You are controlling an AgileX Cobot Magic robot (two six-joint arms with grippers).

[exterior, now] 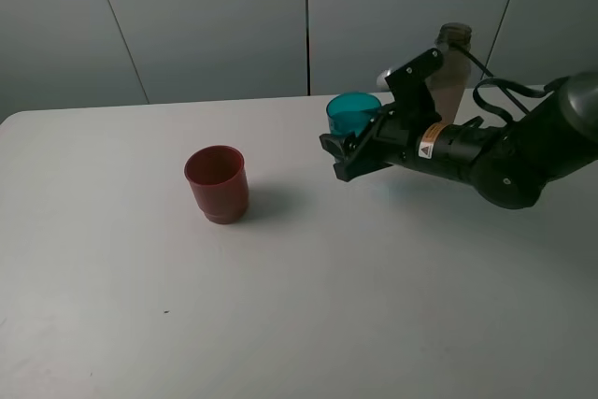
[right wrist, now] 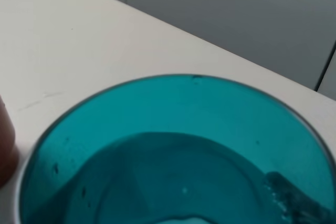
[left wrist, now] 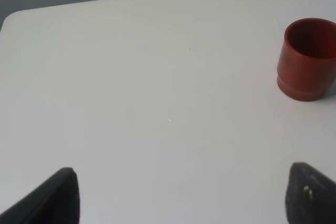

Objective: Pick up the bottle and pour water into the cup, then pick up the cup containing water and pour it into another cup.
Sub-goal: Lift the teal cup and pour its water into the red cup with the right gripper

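here, the right jaws grip the teal cup (exterior: 353, 111); the left jaws gape wide. best carried level to the red cup (exterior: 216, 184), then tipped slowly.

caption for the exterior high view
Right gripper with jaws shut on the teal cup, red cup standing apart at left, bottle behind.

A white table (exterior: 374, 306) with rounded far corners. A red cup (exterior: 216, 184) stands upright on it, mouth up, at about 10 o'clock from the middle. A bottle (exterior: 456, 72) stands near the far edge at 2 o'clock. A tiny dark speck (exterior: 166, 311) lies at 8 o'clock.
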